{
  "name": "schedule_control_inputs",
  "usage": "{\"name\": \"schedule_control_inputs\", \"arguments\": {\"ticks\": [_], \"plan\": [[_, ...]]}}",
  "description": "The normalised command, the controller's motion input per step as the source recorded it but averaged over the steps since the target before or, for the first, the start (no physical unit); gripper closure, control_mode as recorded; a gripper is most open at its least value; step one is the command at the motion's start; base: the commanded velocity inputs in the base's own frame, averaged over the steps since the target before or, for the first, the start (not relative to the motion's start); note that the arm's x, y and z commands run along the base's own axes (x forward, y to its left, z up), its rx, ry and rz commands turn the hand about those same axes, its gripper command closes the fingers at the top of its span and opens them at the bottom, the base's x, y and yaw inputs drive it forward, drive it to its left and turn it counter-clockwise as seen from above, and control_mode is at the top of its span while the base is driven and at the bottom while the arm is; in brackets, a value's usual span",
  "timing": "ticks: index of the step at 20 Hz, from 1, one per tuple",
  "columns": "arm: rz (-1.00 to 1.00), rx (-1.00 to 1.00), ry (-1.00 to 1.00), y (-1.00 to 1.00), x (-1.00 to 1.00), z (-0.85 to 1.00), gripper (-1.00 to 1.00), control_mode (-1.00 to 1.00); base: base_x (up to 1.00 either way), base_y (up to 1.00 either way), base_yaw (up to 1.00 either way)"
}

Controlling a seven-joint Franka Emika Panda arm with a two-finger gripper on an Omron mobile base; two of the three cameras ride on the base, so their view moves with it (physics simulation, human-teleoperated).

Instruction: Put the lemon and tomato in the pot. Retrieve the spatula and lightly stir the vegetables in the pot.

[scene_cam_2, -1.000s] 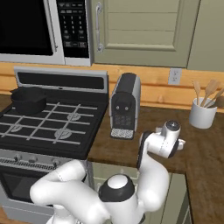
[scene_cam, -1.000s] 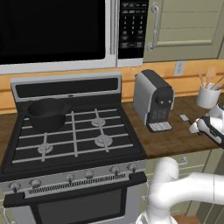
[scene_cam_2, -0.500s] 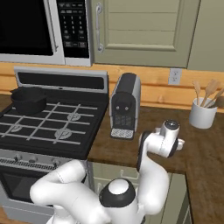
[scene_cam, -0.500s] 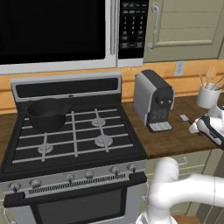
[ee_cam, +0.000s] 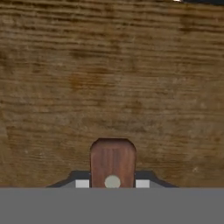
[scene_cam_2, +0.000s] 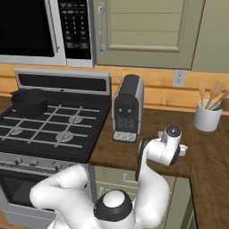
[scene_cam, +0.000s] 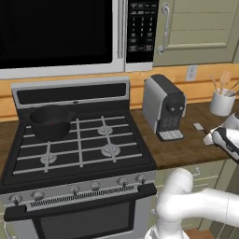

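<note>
In the hand view we see our claw (ee_cam: 112, 183) at the bottom centre, closed on a brown wooden handle (ee_cam: 113, 159) with a rounded end and a pale dot, over the wood-grain table (ee_cam: 109, 65). Whether that handle is the spatula's, we cannot tell. In the left base view the black pot (scene_cam: 50, 121) sits at centre left on the stove (scene_cam: 79, 144), well apart from the white utensil cup (scene_cam: 221, 101) at the right edge.
</note>
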Motion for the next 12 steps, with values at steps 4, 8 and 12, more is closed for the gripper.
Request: {"name": "schedule_control_inputs", "arguments": {"ticks": [4,8,12], "plan": [[-0.03,0.03,-0.04,0.08,-0.51,0.94,1.00,-1.00,0.00,0.00,0.00],[-0.14,0.09,0.00,0.08,-0.39,1.00,1.00,-1.00,0.00,0.00,0.00],[-0.24,0.11,0.03,0.09,-0.37,1.00,1.00,-1.00,0.00,0.00,0.00]]}}
